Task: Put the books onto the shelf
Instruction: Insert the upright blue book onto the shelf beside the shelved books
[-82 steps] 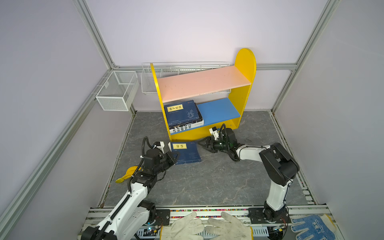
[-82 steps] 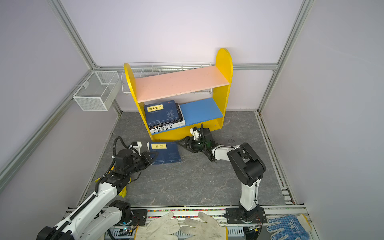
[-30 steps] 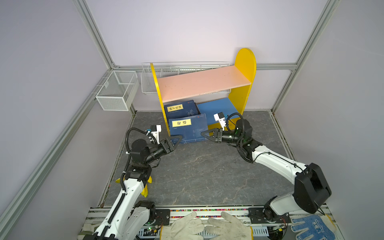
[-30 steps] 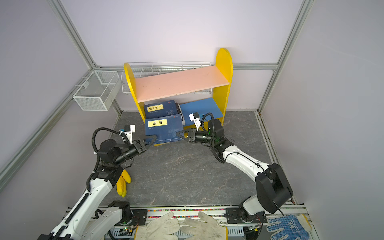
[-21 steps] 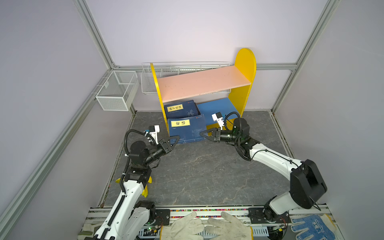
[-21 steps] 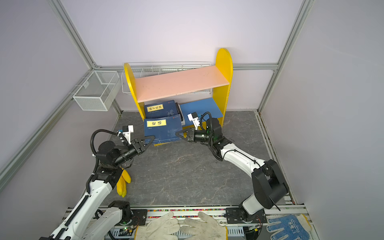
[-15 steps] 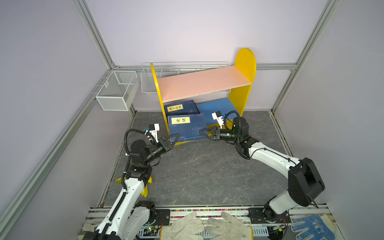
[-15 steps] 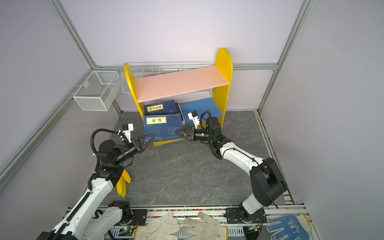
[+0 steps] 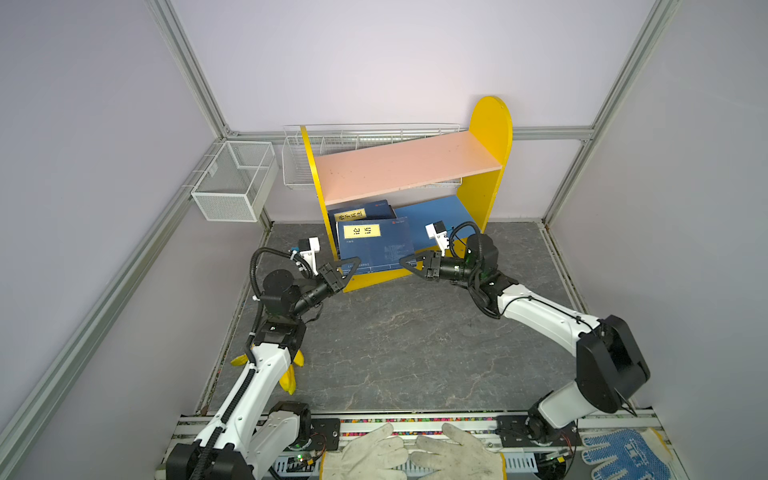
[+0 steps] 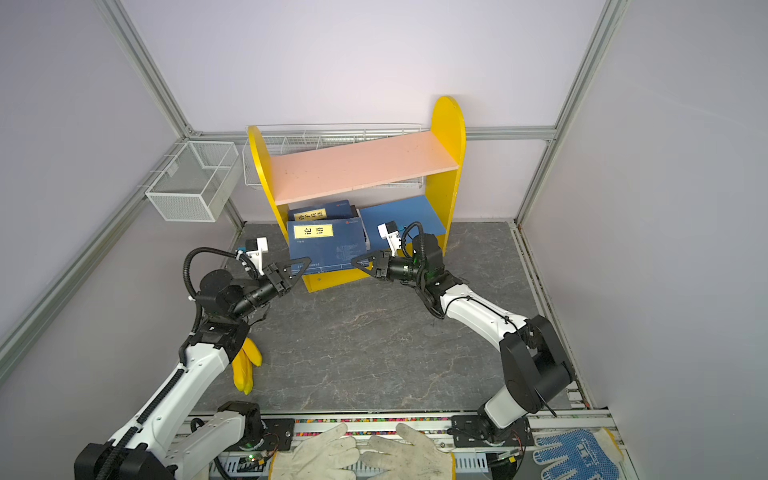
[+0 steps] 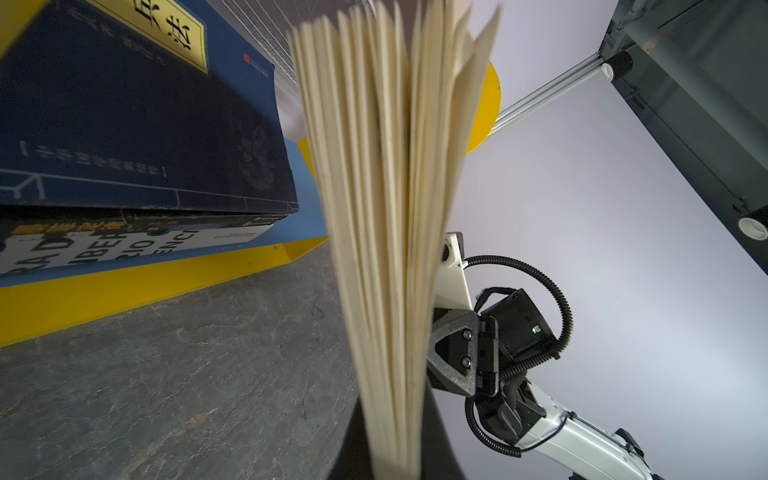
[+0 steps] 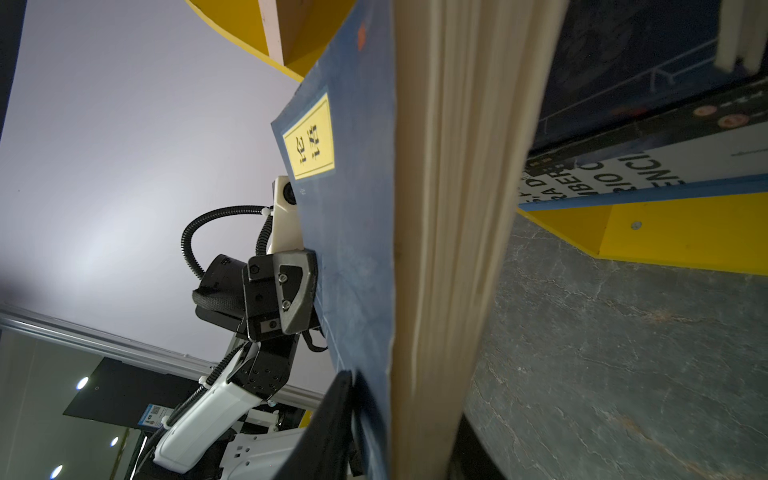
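the left pincer is pressed together on one near corner of a navy book with a yellow label. in its wrist view the book's pages fan straight out from between the jaws. the right pincer straddles the opposite near corner, with the cover on one side of it and the page edges on the other. whether it squeezes or only brackets the book cannot be told. the book spans the gap between both pincers. its far part is above the stack lying on the blue lower board of the shelf, just beyond the pincer tips. bananas lie on the bench, well behind the left pincer.
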